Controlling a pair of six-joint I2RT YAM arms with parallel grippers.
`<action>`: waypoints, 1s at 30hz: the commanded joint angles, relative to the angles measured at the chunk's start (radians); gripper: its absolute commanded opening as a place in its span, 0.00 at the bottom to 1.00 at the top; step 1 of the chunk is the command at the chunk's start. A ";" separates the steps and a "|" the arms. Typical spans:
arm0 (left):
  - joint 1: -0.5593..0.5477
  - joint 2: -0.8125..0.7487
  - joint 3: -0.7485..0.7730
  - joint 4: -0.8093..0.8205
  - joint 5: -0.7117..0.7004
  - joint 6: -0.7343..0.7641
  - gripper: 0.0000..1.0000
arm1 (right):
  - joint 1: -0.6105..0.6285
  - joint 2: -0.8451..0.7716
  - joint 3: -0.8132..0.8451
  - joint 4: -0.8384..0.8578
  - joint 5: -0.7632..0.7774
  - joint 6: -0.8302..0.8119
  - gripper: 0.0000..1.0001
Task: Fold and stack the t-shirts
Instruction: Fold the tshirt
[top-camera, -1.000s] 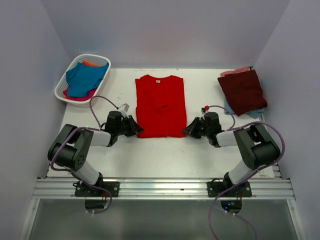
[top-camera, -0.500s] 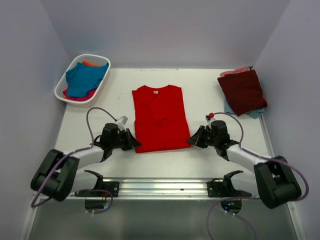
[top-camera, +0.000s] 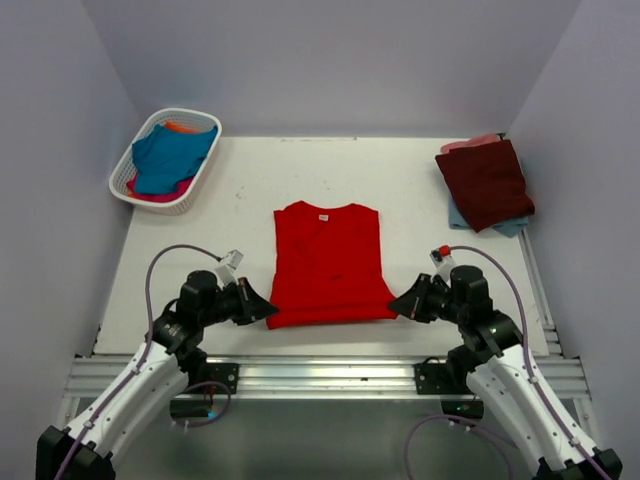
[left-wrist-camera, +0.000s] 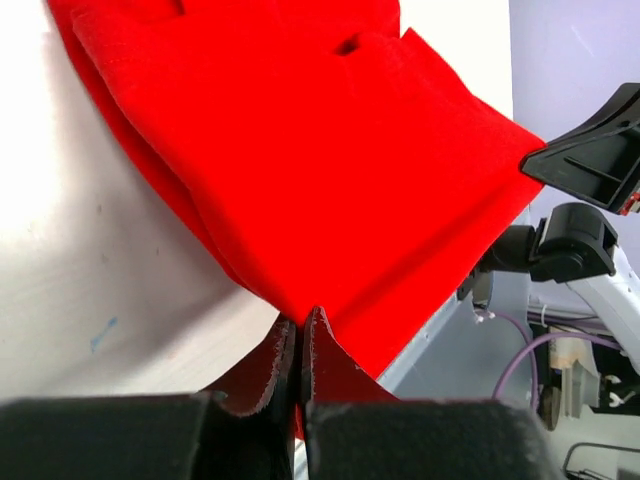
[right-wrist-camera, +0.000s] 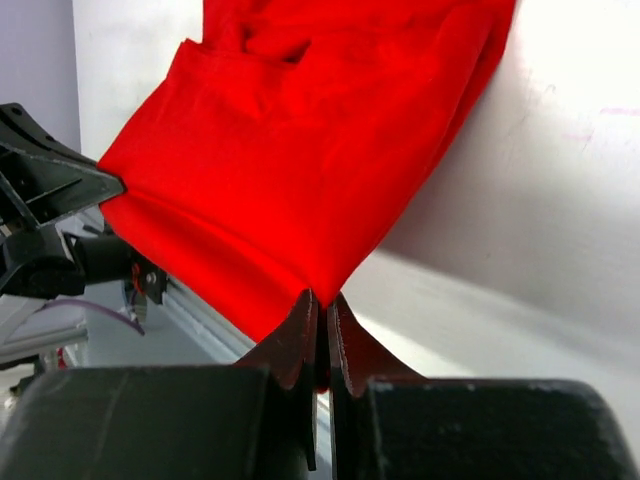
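On the table (top-camera: 240, 200), left tool (top-camera: 268, 313) and right tool (top-camera: 398, 308) clamp near corners of the red t-shirt (top-camera: 330, 265).

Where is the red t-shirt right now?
In the top view the red t-shirt lies mid-table close to the near edge. The left gripper and the right gripper pinch its two near corners.

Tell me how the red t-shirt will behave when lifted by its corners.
The red t-shirt is probably floppy: it sags between its pinched corners. Likely light, since thin fingers hold it. It should drag across the table, not roll.
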 joint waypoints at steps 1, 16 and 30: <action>0.002 -0.037 0.051 -0.201 -0.018 -0.029 0.00 | -0.006 -0.011 0.065 -0.159 -0.003 -0.015 0.00; 0.004 0.243 0.216 0.126 -0.156 0.078 0.00 | -0.005 0.346 0.165 0.220 0.083 -0.061 0.00; 0.186 0.866 0.476 0.532 -0.067 0.122 0.00 | -0.017 0.909 0.485 0.536 0.201 -0.106 0.00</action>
